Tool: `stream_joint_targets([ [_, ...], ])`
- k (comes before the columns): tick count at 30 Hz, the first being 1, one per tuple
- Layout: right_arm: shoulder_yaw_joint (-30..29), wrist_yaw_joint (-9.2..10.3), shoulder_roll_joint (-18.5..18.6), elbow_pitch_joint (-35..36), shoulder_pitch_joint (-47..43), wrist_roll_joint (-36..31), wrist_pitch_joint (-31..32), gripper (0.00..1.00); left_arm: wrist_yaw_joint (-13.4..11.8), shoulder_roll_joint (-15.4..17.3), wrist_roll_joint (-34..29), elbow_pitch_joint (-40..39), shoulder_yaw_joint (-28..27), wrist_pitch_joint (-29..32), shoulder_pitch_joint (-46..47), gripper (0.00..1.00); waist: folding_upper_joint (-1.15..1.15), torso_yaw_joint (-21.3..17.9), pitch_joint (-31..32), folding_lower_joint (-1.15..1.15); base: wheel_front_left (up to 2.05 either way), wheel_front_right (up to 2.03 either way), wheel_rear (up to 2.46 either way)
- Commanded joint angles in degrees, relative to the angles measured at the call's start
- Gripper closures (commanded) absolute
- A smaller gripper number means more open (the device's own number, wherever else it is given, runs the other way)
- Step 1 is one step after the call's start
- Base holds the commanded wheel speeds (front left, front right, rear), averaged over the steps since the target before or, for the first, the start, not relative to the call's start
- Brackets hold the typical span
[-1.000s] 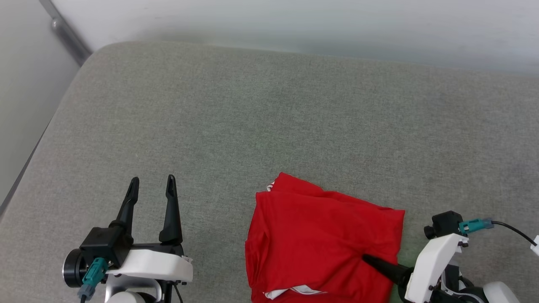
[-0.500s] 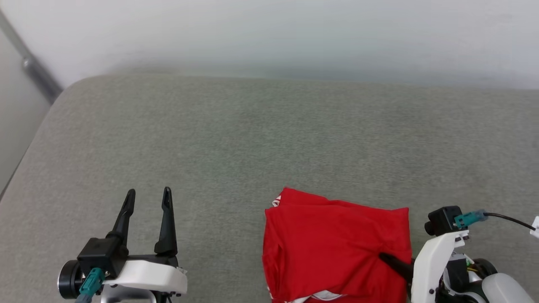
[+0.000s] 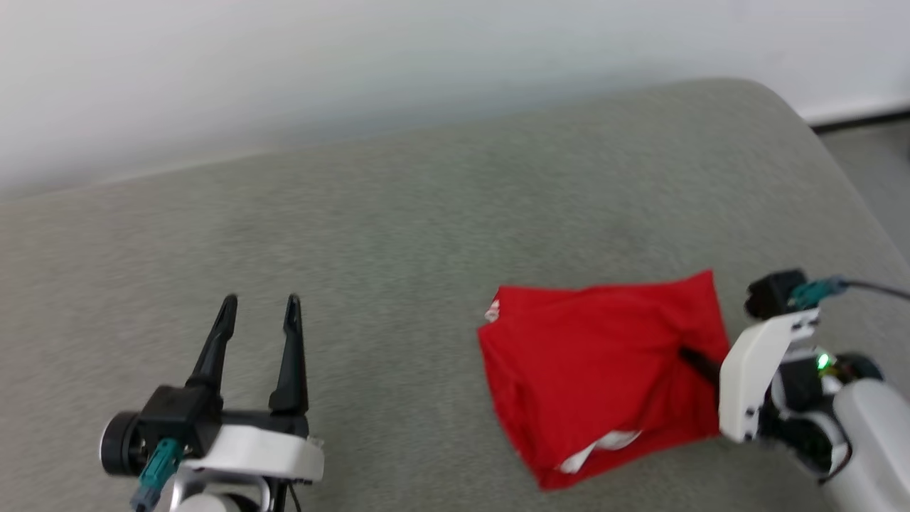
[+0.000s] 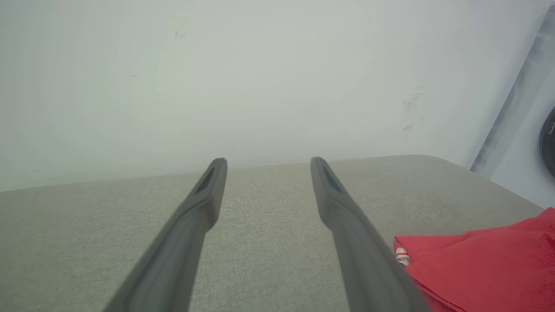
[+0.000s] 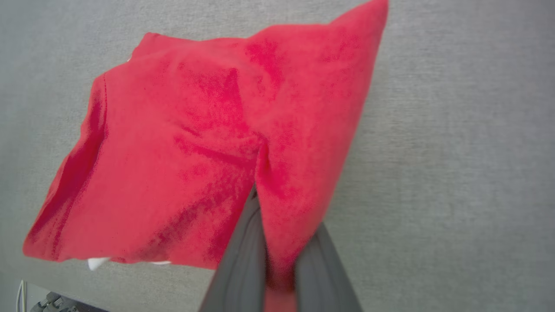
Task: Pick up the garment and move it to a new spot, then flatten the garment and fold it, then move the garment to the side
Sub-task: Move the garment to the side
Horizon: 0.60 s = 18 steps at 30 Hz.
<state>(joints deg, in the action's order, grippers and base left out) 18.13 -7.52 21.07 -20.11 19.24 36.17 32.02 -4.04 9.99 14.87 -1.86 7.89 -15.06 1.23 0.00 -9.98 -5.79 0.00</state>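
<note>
Right hand [image 3: 691, 358]: jaws closed, pinching a bunch of red cloth near the right edge of the jersey [image 3: 597, 363]. In the right wrist view the cloth rises into a ridge between the two fingers [image 5: 243, 260]. How many layers are caught cannot be told.

Jersey: folded into a rough square packet on the right half of the grey cushion [image 3: 398, 213], nearer the front edge than the back and close to the right edge. A white strip [image 3: 604, 444] shows at the packet's near edge. Whether the packet is fully clear of the cushion is not evident.

Left hand [image 3: 260, 313]: jaws wide apart, empty, over the front-left part of the cushion, well apart from the jersey.

Handling, as judged: light, limp, probably slick. A one-point pinch lets the free layers sag and slide apart. A hold through all layers at a folded edge is safer, or one hand on each of two corners.
</note>
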Motion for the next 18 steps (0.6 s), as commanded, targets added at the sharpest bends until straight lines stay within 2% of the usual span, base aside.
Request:
stream_joint_targets([
  [1,-0.24,0.06,0.60,-1.17,2.62,-0.30,-0.91,1.00,0.25,0.32,-0.49,-0.67,0.38,0.12,1.55,0.00,0.00,-6.95,-4.70,0.00,0.00,0.00,0.00],
  [5,-1.14,0.06,1.66,-5.79,8.70,-2.03,-3.92,1.00,1.24,1.61,-1.60,-2.13,1.42,1.17,5.23,0.00,0.00,-10.66,-10.04,0.00,0.00,0.00,0.00],
  [9,-3.78,0.06,3.36,-11.11,14.76,-3.17,-7.82,1.00,2.47,2.68,-2.79,-3.48,2.78,2.72,9.33,0.00,0.00,-12.14,-15.39,0.00,0.00,0.00,0.00],
  [13,-6.77,0.06,4.89,-16.34,19.96,-5.48,-11.99,1.00,3.51,3.72,-3.82,-4.33,3.76,3.98,13.27,0.00,0.00,-11.88,-20.00,0.00,0.00,0.00,0.00],
  [18,-11.89,0.06,8.02,-21.53,25.49,-8.49,-16.69,1.00,4.91,4.29,-4.70,-5.54,5.27,5.07,18.29,0.00,0.00,-9.76,-25.07,0.00,0.00,0.00,0.00],
])
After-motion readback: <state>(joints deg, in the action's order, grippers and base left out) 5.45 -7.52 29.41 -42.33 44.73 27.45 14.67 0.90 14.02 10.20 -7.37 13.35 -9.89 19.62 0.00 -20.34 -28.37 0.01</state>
